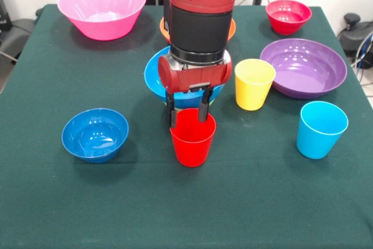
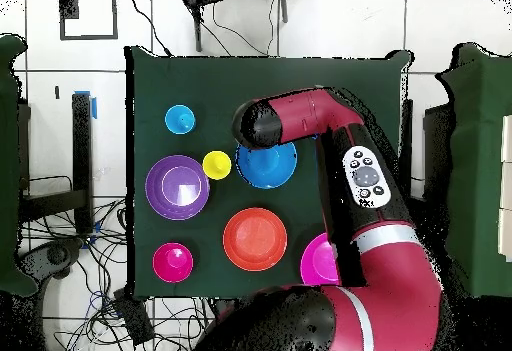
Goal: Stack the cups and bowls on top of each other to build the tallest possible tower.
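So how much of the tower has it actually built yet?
Hardly any. A large blue bowl behind the arm may sit on something, though that is hidden. The gripper straddles the red cup's rim. The yellow cup, sky-blue cup and small blue bowl stand loose.

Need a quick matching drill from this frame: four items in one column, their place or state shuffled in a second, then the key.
Things:
1. red cup
2. yellow cup
3. sky-blue cup
4. small blue bowl

Places or states, front view:
A. alone on the cloth, toward the picture's left
B. upright beside the purple bowl
C. gripper fingers straddling its left rim
D. nearest the picture's right edge, in front of the purple bowl

Pairs: 1-C, 2-B, 3-D, 4-A
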You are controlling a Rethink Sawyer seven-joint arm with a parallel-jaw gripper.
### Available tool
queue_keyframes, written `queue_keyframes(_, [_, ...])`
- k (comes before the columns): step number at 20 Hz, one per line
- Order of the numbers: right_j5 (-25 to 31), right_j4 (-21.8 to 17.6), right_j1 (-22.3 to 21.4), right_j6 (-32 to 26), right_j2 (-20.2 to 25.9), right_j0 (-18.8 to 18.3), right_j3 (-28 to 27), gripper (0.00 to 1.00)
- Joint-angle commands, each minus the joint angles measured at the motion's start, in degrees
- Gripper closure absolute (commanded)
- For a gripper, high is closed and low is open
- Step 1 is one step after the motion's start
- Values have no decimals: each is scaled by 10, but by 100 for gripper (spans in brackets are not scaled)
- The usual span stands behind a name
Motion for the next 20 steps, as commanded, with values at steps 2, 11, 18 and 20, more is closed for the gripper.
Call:
queue_keyframes(2, [-11, -50, 26, -126, 31, 4, -38, 0])
queue_keyframes(11, [1, -55, 42, -135, 29, 6, -55, 0])
queue_keyframes(18, [14, -61, 69, -148, 25, 10, -81, 0])
queue_keyframes(20, [21, -60, 77, -151, 26, 12, -92, 0])
